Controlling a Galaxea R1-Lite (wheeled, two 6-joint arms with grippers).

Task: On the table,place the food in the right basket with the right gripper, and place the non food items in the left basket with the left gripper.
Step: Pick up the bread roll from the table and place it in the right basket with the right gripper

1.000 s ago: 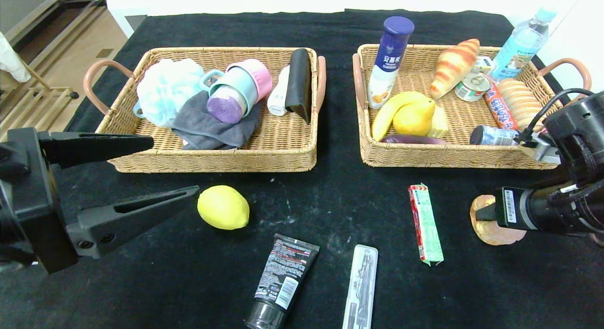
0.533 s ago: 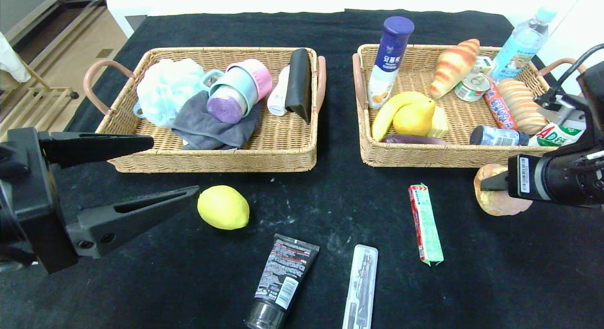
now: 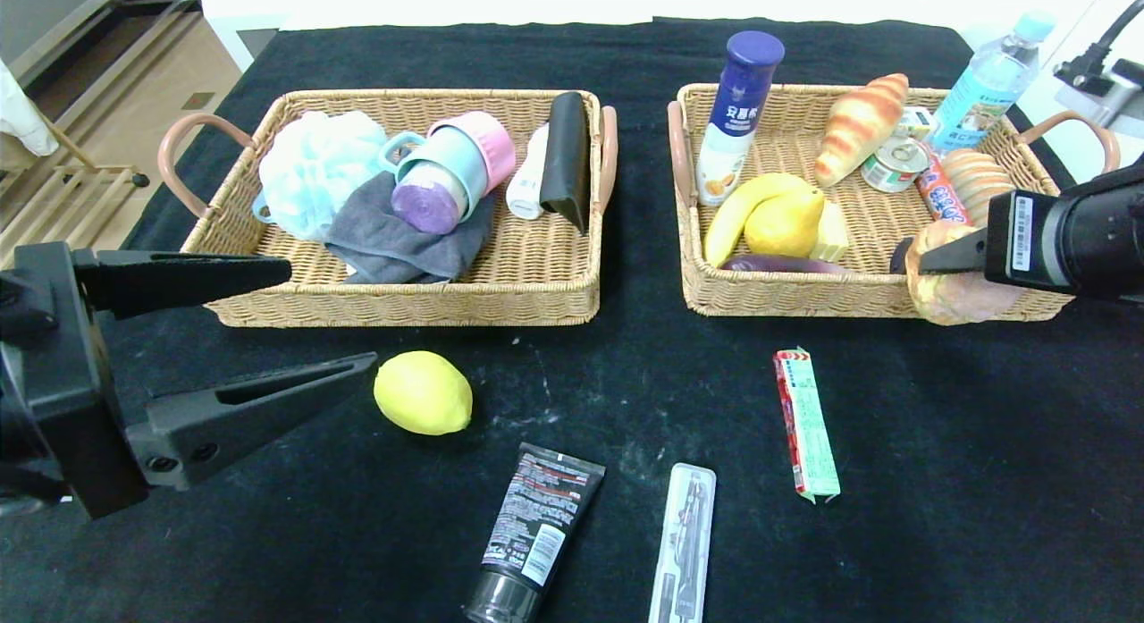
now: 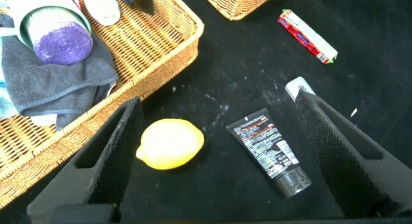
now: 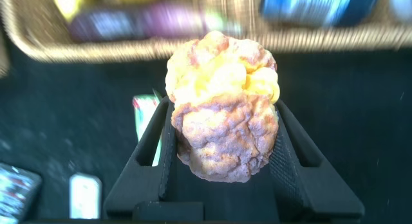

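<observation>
Black cloth covers the table (image 3: 572,51), and on the left the left gripper (image 3: 308,319) hangs with its fingers spread wide, unmoved, just beside the lemon (image 3: 423,392). Tube (image 3: 530,532), clear case (image 3: 683,543) and snack pack (image 3: 806,424) lie where they were. Over on the right, the right gripper (image 3: 904,258) is clamped on the tan bun (image 3: 956,288) and has carried it up off the cloth; it's now at the front rim of the right basket (image 3: 786,297).
</observation>
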